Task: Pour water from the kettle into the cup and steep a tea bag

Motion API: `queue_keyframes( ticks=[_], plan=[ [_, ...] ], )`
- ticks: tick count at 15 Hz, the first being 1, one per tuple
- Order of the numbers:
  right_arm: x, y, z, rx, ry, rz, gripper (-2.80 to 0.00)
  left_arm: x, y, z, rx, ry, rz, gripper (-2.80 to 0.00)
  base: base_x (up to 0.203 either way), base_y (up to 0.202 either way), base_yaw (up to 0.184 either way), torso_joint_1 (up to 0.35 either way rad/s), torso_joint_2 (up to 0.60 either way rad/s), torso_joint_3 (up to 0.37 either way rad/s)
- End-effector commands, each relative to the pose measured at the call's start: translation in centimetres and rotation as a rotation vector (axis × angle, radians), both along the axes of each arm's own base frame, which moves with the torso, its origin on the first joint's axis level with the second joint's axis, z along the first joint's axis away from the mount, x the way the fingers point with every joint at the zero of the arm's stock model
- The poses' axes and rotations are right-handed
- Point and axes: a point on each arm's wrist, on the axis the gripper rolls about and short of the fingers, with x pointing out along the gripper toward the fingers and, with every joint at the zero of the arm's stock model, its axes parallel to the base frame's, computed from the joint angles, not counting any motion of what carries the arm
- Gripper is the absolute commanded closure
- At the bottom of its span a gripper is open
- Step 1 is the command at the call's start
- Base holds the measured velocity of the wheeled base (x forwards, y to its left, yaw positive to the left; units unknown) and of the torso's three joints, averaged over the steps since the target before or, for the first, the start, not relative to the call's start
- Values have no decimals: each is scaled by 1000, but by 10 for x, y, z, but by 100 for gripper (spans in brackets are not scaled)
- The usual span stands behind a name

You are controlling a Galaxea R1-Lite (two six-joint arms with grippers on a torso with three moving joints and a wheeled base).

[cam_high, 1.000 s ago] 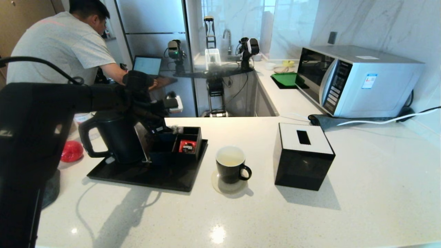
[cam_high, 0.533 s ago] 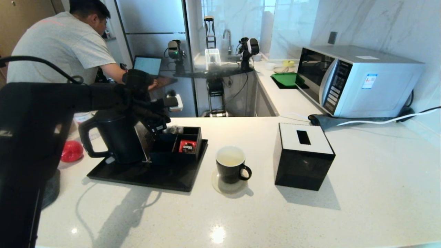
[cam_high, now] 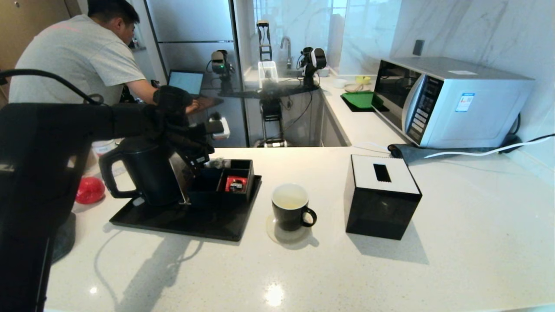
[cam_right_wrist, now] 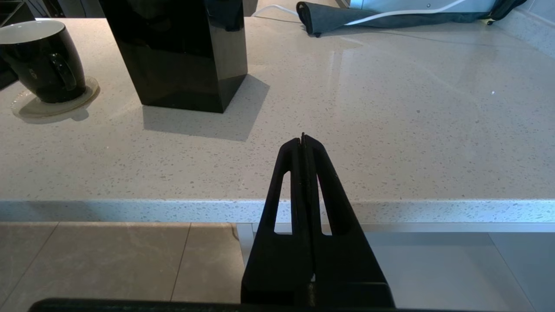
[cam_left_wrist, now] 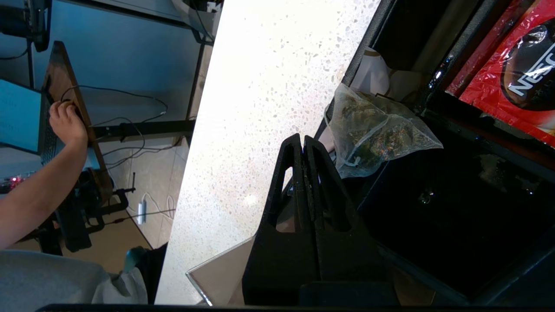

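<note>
counter [cam_high: 390,268]: pale speckled stone; carries everything in play. Broad bare stretch on the robot's right.
tissue box [cam_high: 381,197]: black, white top, just right of the cup; not part of the job, but it limits any approach to the cup from that side.
tray [cam_high: 173,221]: black, on the counter's left; groups the kettle and the organiser in one station.
kettle [cam_high: 143,173]: upright on the tray's left end, lid on, loop handle turned away from the cup. Parked; judged that pouring is finished, since pale liquid appears to sit in the cup.
organiser [cam_high: 232,184]: black compartment box on the tray beside the kettle; red sachet [cam_left_wrist: 511,73] lies in one compartment, apart from the tea bag.
cup [cam_high: 290,208]: on a round coaster [cam_high: 277,236] between tray and tissue box, ear handle toward the box. Open top is clear from the left, which suits a drop-in from the left arm.
left gripper [cam_left_wrist: 302,141]: above the organiser's far corner, next to the kettle; fingers pressed together, apparently on nothing.
right gripper [cam_right_wrist: 302,138]: idle, off the counter's near edge; fingers together on nothing.
tea bag [cam_left_wrist: 377,130]: translucent pouch of dark leaf, at the organiser's rim right beside the left fingertips. Judged step: open the left gripper and grasp it.
</note>
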Motion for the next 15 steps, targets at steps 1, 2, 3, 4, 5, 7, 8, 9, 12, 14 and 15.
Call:
queue_keyframes(
  ticks=[1, 2, 3, 4, 5, 7, 8, 9, 12, 14, 15],
  plan=[
    [0, 0, 0, 0, 1, 1, 0, -2, 0, 4, 4, -6, -3, 0, 0, 0, 0, 0, 0, 0],
    [0, 0, 0, 0, 1, 1, 0, -2, 0, 4, 6, -5, -4, 0, 0, 0, 0, 0, 0, 0],
    [0, 0, 0, 0, 1, 1, 0, -3, 0, 4, 5, -2, -6, 0, 0, 0, 0, 0, 0, 0],
    [0, 0, 0, 0, 1, 1, 0, -4, 0, 5, 6, 2, -5, 0, 0, 0, 0, 0, 0, 0],
    [0, 0, 0, 0, 1, 1, 0, -5, 1, 6, 7, 9, -4, 0, 0, 0, 0, 0, 0, 0],
    [0, 0, 0, 0, 1, 1, 0, -6, 1, 6, 9, 13, -5, -280, 0, 0, 0, 0, 0, 0],
    [0, 0, 0, 0, 1, 1, 0, -6, 1, 8, 7, 10, -6, -280, 0, 0, 0, 0, 0, 0],
    [0, 0, 0, 0, 1, 1, 0, -6, 1, 8, 7, 9, -6, -280, 0, 0, 0, 0, 0, 0],
    [0, 0, 0, 0, 1, 1, 0, -7, 0, 9, 7, 9, -7, -280, 0, 0, 0, 0, 0, 0],
    [0, 0, 0, 0, 1, 1, 0, -8, 0, 9, 12, 20, -9, -280, 0, 0, 0, 0, 0, 0],
    [0, 0, 0, 0, 1, 1, 0, -10, 1, 9, 16, 35, -11, -280, 0, 0, 0, 0, 0, 0]
  ],
)
